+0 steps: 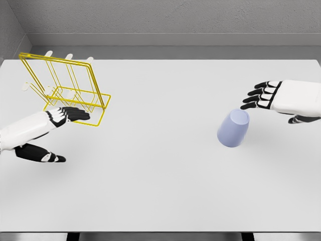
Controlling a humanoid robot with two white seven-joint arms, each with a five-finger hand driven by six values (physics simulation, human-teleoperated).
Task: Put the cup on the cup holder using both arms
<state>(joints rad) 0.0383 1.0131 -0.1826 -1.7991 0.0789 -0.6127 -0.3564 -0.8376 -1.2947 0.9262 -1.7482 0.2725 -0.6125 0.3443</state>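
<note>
A pale lavender cup (233,128) stands upside down on the white table (160,165), right of the middle. My right hand (273,100) hovers just behind and to the right of it, fingers spread and holding nothing; the fingertips (249,99) are a little apart from the cup's top. A yellow wire cup holder (67,88) with white-tipped pegs stands at the far left. My left hand (50,133) is at the holder's front edge, open, with its fingertips (83,116) reaching the base frame and the thumb held low.
Grey walls close off the back and the left side of the table. The table's front edge runs along the bottom of the view.
</note>
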